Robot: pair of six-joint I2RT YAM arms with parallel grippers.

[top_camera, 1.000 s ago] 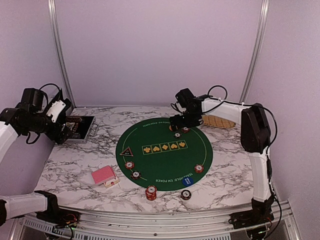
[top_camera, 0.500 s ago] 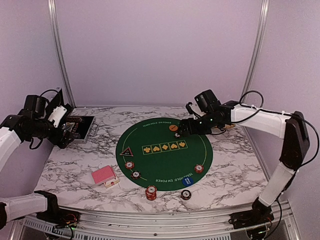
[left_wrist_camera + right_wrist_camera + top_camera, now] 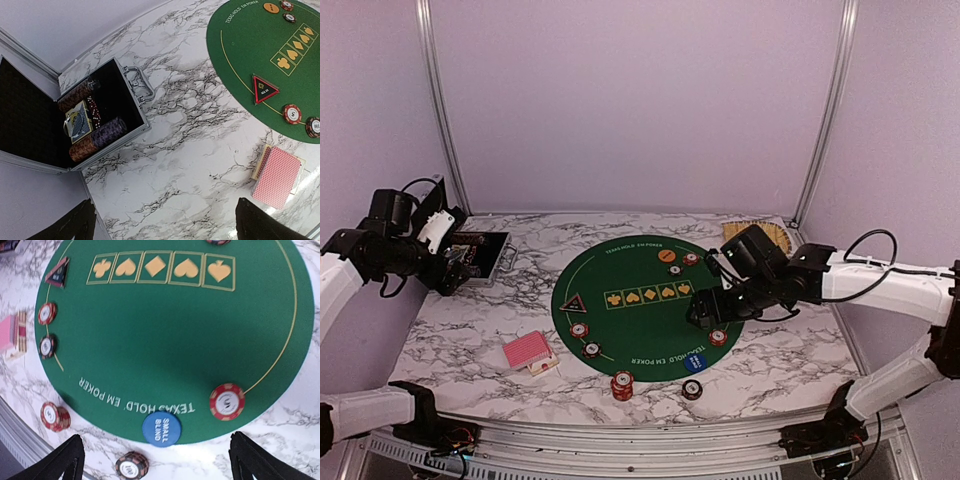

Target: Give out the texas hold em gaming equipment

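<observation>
The round poker mat [image 3: 648,305] lies in the middle of the table [image 3: 470,330], with the open case [image 3: 480,257] off it at 10 o'clock, the woven tray [image 3: 760,236] at 1 and the card deck [image 3: 528,351] at 8. Along the mat's rim sit a disc button [image 3: 667,256] and two chips [image 3: 691,259] at 12 o'clock, the triangular all-in marker [image 3: 571,302] at 9, two further chips [image 3: 579,330] at 8, one chip [image 3: 718,337] at 4 and the small-blind disc [image 3: 694,362] at 5. Two chip stacks [image 3: 622,384] stand just off the mat at 6.
</observation>
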